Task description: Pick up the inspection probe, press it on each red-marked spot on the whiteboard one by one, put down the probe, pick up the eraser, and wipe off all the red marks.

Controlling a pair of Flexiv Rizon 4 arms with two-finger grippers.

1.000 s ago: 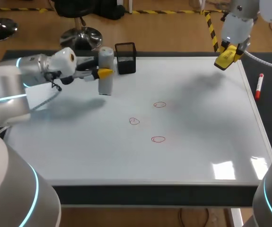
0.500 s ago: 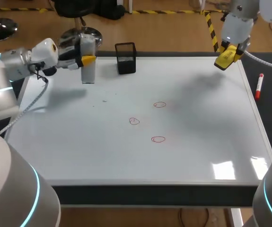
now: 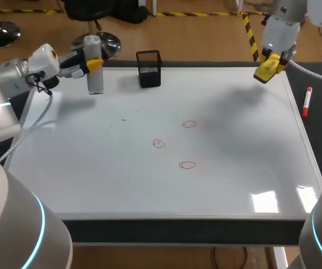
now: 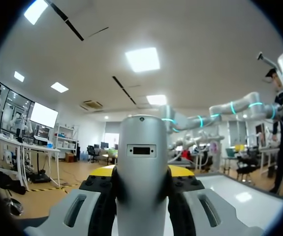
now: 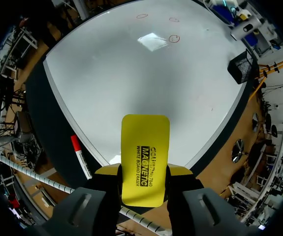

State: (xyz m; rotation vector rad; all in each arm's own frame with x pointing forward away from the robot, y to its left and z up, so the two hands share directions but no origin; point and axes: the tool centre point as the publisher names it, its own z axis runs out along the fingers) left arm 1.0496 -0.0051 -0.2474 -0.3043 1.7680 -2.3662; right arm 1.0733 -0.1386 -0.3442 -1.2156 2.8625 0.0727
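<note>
Holding the grey inspection probe (image 3: 94, 66) upright in the left jaws, closed on it from both sides, yellow tips against its body. Seen from the left wrist as a rounded grey column (image 4: 142, 182) standing straight up between the jaws, a small dark slot on its face. Held over the far left corner of the whiteboard (image 3: 233, 157), at the end of the left arm (image 3: 15, 78) reaching in low from the side. Just to the right of the left jaws, near but not touching the probe: a black mesh holder (image 3: 149, 69) on the board's far edge. Gripping a yellow eraser (image 3: 267, 68) in the right jaws, shut on its two sides, hanging from the right arm (image 3: 281, 28) over the board's far right corner. From the right wrist, the eraser (image 5: 144, 160) sticking out flat ahead of the jaws, the whiteboard (image 5: 131, 69) spread beyond it. Below and beside the right jaws, on the dark surface off the board's edge: a red marker (image 3: 306, 102). Well apart from both pairs of jaws, roughly between them and nearer mid-board: three red marks (image 3: 189, 124), (image 3: 159, 144), (image 3: 187, 165), all unwiped.
</note>
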